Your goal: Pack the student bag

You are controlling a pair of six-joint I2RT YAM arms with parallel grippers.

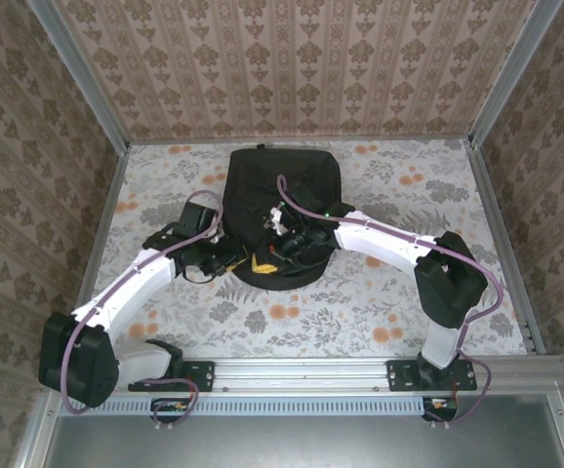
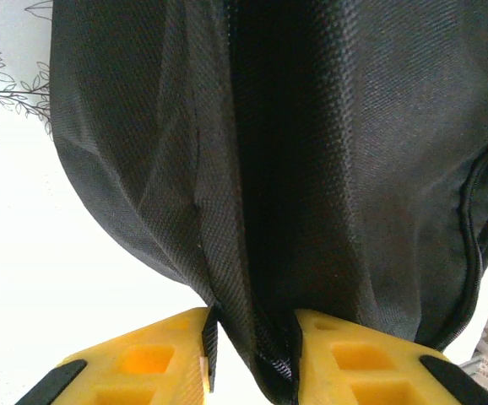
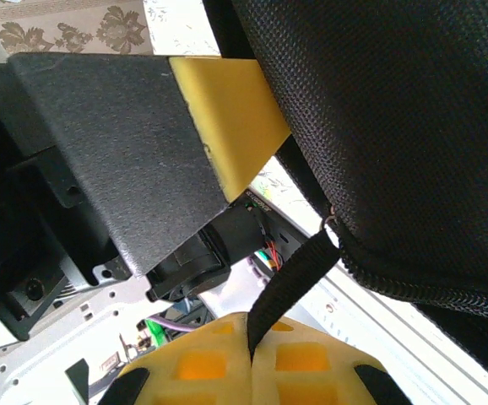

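The student bag is a large black fabric backpack lying flat in the middle of the table, with both arms reaching to its near edge. My left gripper stands slightly open around a fold of the bag's black fabric. The fold rests against the right finger, and a bright gap shows beside the left finger. My right gripper is shut on a black webbing pull strap that hangs from the bag's zipper edge. A yellow-tipped finger of the left gripper sits close beside it.
A floral cloth covers the table, and patterned walls close it in on three sides. An aluminium rail with both arm bases runs along the near edge. The two grippers work close together at the bag's near rim.
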